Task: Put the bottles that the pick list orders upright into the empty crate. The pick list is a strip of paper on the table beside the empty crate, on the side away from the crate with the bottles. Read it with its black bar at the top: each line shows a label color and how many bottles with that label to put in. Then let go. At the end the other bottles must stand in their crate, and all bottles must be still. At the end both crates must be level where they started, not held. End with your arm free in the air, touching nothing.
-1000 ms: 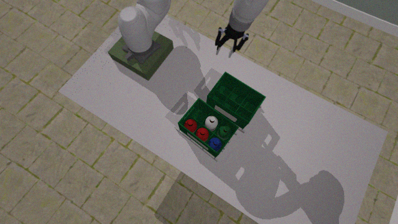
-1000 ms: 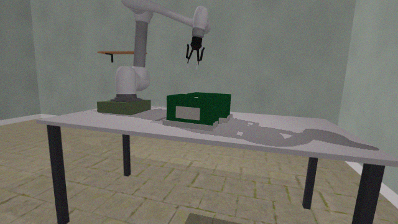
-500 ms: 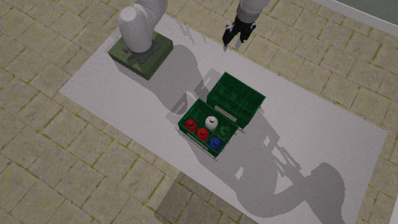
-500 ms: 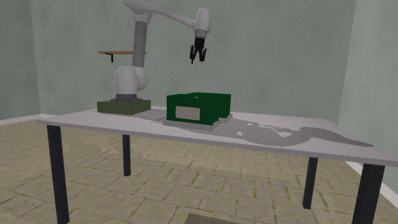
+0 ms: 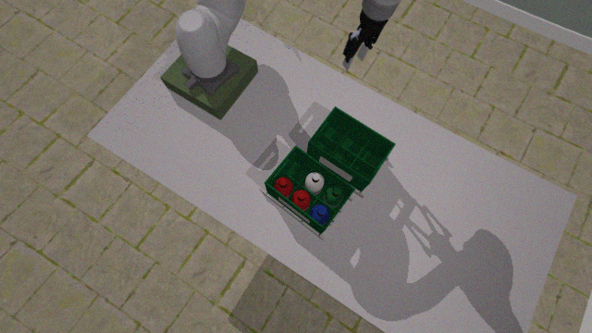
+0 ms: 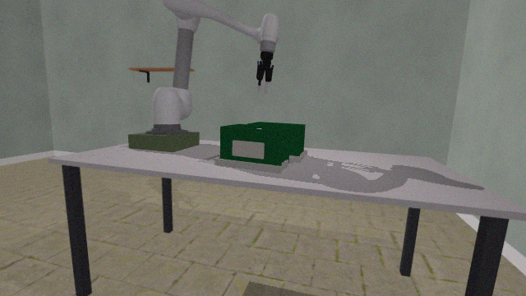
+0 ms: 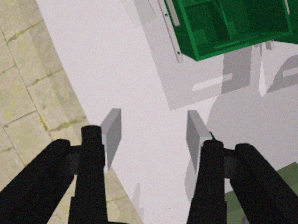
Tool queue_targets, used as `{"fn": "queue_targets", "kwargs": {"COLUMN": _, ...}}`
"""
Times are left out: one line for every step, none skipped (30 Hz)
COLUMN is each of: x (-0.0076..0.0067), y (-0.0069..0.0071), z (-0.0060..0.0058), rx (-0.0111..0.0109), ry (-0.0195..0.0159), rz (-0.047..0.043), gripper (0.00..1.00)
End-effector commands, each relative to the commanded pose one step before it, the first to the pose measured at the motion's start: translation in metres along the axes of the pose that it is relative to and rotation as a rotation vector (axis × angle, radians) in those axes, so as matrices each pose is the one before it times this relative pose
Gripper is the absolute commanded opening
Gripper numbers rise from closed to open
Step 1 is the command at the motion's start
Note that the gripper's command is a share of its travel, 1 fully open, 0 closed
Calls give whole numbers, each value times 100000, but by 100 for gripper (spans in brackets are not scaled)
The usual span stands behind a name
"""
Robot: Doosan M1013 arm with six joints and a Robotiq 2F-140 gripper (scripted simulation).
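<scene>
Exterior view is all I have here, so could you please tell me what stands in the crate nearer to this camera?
Observer: From the top view, that near crate holds two red bottles, a white bottle, a green bottle and a blue bottle.
Operator: Thank you; are any bottles visible in the far crate?
Observer: None; the top view shows only bare compartments in the far crate.
Operator: And does the gripper have anything between its fingers?
Observer: No; in the wrist view the gripper has its pads apart, with only the tabletop showing behind the gap.

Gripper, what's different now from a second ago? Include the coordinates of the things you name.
The gripper [image 5: 355,60] [image 6: 263,87] [image 7: 154,124] has turned about its own axis, shifting slightly rightward in the top and exterior views, and its fingers have stayed wide apart. Nothing was taken hold of or let go. The bottle crate [image 5: 280,165] [image 6: 246,133] [image 7: 294,30], its five bottles and the empty crate [image 5: 364,126] [image 6: 297,140] [image 7: 240,48] stayed put.
</scene>
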State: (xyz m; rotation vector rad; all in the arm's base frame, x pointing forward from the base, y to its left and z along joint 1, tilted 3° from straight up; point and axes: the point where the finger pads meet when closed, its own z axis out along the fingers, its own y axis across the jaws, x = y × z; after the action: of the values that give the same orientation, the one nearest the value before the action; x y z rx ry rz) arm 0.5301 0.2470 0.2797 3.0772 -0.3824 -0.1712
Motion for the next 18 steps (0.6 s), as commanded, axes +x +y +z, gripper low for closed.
{"fn": "queue_targets", "kwargs": {"x": -335, "y": -1944, "z": -94, "rx": 1148, "ry": 606, "rz": -11159, "gripper": 38}}
{"fn": "queue_targets", "kwargs": {"x": -91, "y": -491, "z": -20, "rx": 105, "ry": 231, "rz": -3324, "gripper": 38}}
{"fn": "queue_targets", "kwargs": {"x": -74, "y": -494, "z": -20, "rx": 105, "ry": 231, "rz": -3324, "gripper": 38}}
{"fn": "queue_targets", "kwargs": {"x": -5, "y": -45, "z": -2, "rx": 63, "ry": 138, "rz": -1981, "gripper": 38}}
{"fn": "queue_targets", "kwargs": {"x": -62, "y": -496, "z": -18, "rx": 89, "ry": 236, "rz": -3324, "gripper": 38}}
{"fn": "queue_targets", "kwargs": {"x": -45, "y": -498, "z": -18, "rx": 89, "ry": 236, "rz": -3324, "gripper": 38}}
{"fn": "queue_targets", "kwargs": {"x": -28, "y": -499, "z": -17, "rx": 89, "ry": 236, "rz": -3324, "gripper": 38}}
{"fn": "queue_targets", "kwargs": {"x": -1, "y": -42, "z": -1, "rx": 27, "ry": 71, "rz": -992, "gripper": 38}}
{"fn": "queue_targets", "kwargs": {"x": -20, "y": -499, "z": -16, "rx": 74, "ry": 240, "rz": -3324, "gripper": 38}}
{"fn": "queue_targets", "kwargs": {"x": -4, "y": -500, "z": -15, "rx": 74, "ry": 240, "rz": -3324, "gripper": 38}}
{"fn": "queue_targets", "kwargs": {"x": 13, "y": -500, "z": -15, "rx": 74, "ry": 240, "rz": -3324, "gripper": 38}}
{"fn": "queue_targets", "kwargs": {"x": 3, "y": -55, "z": -2, "rx": 22, "ry": 72, "rz": -993, "gripper": 38}}
{"fn": "queue_targets", "kwargs": {"x": 21, "y": -499, "z": -14, "rx": 58, "ry": 243, "rz": -3324, "gripper": 38}}
{"fn": "queue_targets", "kwargs": {"x": 0, "y": 0, "z": 0, "rx": 0, "ry": 0, "rz": 0, "gripper": 38}}
{"fn": "queue_targets", "kwargs": {"x": 0, "y": 0, "z": 0, "rx": 0, "ry": 0, "rz": 0, "gripper": 38}}
{"fn": "queue_targets", "kwargs": {"x": 37, "y": -498, "z": -13, "rx": 58, "ry": 243, "rz": -3324, "gripper": 38}}
{"fn": "queue_targets", "kwargs": {"x": 54, "y": -497, "z": -13, "rx": 58, "ry": 243, "rz": -3324, "gripper": 38}}
{"fn": "queue_targets", "kwargs": {"x": 10, "y": -68, "z": -2, "rx": 17, "ry": 73, "rz": -993, "gripper": 38}}
